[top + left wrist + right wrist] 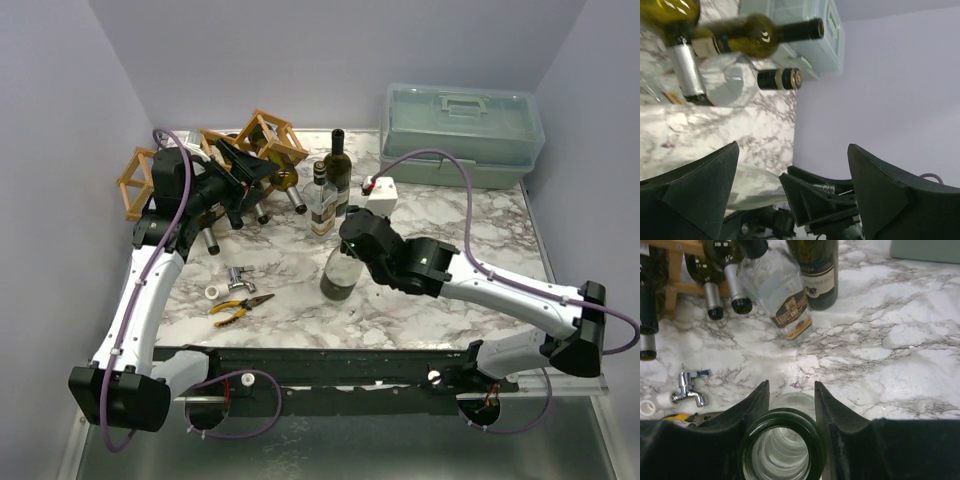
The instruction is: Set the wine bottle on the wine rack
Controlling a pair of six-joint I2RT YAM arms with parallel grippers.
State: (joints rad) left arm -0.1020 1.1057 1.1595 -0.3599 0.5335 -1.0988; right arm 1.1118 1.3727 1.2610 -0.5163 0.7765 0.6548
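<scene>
Right tool (791, 390) clenched on the mouth of the wine bottle (781, 450), which is held above the counter (480, 230), well apart from the wine rack (272, 135). Left tool (792, 147) released, empty, by the rack. Step: grasp made, lift under way. Next likely calls for further raising, tilting level, threading into a free cell.

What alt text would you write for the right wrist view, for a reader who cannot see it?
The right claw is closed on an upright clear glass wine bottle with a green rim, seen straight down its open mouth. Beyond, on the marble table, stand a clear labelled bottle and a dark bottle, with a chrome tap at left.
</scene>
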